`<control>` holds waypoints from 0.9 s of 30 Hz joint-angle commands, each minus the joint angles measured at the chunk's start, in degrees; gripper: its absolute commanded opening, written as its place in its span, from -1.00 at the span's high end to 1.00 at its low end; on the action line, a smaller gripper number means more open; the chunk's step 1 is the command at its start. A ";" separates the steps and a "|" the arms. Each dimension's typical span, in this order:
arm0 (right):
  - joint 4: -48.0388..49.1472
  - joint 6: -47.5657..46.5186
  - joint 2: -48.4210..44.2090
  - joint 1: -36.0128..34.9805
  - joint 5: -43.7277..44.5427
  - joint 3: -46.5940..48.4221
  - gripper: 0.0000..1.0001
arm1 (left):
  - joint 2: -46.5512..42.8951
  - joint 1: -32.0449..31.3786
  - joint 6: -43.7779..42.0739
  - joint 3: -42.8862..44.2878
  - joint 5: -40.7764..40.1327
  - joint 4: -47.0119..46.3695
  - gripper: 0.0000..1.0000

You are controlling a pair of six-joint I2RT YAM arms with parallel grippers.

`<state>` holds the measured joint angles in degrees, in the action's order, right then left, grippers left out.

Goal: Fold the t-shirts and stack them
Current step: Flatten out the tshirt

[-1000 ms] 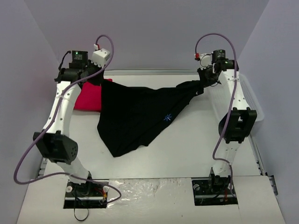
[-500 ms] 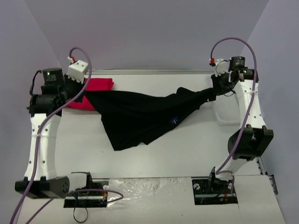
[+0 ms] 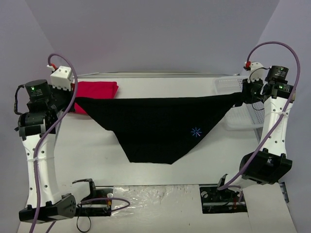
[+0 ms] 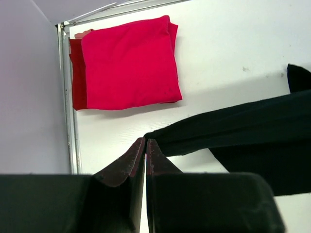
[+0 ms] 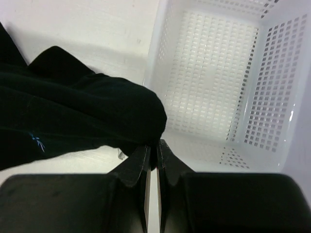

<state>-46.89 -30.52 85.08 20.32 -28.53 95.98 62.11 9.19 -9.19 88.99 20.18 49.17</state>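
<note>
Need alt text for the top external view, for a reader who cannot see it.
A black t-shirt is stretched wide between the left tool and right tool, each shut on one end. A folded red t-shirt lies at the far left of the table, and a white mesh basket sits at the far right.

Large shirt (image 3: pixel 155 126) spans the table (image 3: pixel 87 145) from my left gripper (image 3: pixel 74 100), at the left edge, to my right gripper (image 3: pixel 241 97), at the right edge. Folded shirt (image 3: pixel 97 90) lies on the table in the far left corner, behind that span. Basket (image 3: pixel 228 85) sits at far right, below my right gripper.
</note>
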 commanded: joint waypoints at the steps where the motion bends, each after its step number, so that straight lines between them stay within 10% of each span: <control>1: 6.63 3.61 0.17 0.86 -0.65 1.13 1.00 | 2.84 0.92 3.04 1.45 -1.90 -4.42 0.95; 7: 15.16 10.91 6.67 0.25 -2.14 7.71 1.00 | 11.00 0.92 6.46 2.23 -2.34 -11.89 0.95; 17: 13.32 18.22 24.08 -5.19 1.20 41.20 1.00 | 30.43 -4.61 7.35 27.36 -2.95 -9.71 0.95; 27: 13.50 18.40 8.99 -6.78 -0.20 36.23 1.00 | 15.78 -8.05 4.36 27.04 -4.36 -4.88 0.95</control>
<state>-35.86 -12.36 103.04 13.19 -28.75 135.26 86.85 0.03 -2.79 116.55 18.44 42.76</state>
